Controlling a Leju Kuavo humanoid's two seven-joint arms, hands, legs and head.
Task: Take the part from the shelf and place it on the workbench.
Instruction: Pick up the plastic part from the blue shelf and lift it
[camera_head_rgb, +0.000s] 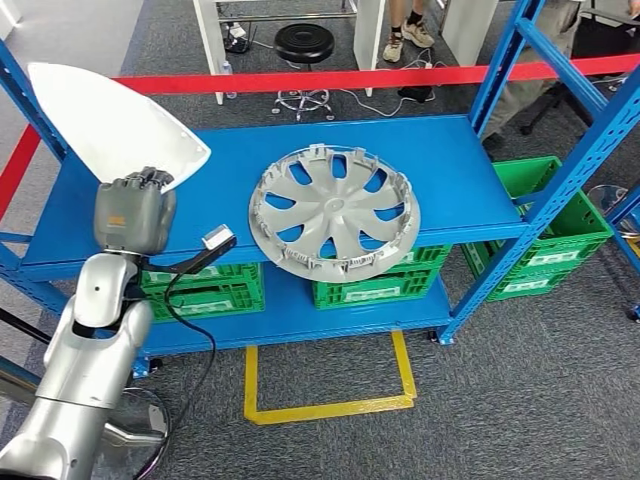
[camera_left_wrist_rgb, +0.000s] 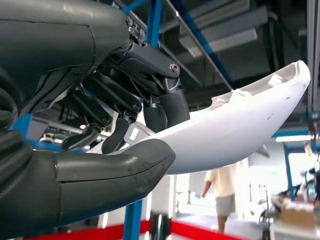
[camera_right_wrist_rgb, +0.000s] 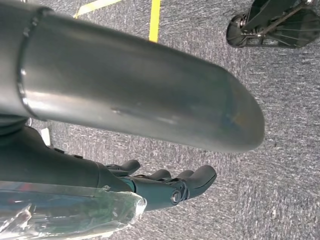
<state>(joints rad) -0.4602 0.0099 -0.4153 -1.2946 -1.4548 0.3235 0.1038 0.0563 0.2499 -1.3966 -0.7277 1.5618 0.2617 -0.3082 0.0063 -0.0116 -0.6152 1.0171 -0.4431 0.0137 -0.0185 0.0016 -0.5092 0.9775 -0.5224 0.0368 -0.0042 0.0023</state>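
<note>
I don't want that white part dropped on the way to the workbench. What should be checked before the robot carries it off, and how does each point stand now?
1. White part held by the left hand: ok; thumb below, fingers above.
2. Part lifted off the blue shelf: ok, judging by the left wrist view.
3. Part apart from the silver wheel cover: ok.
4. Right hand free: ok; it hangs over the carpet, fingers extended, holding nothing.
5. Firmness of the grip: cannot tell; the hand holds one narrow end and most of the part overhangs.
6. Workbench and the way to it: cannot tell.
</note>
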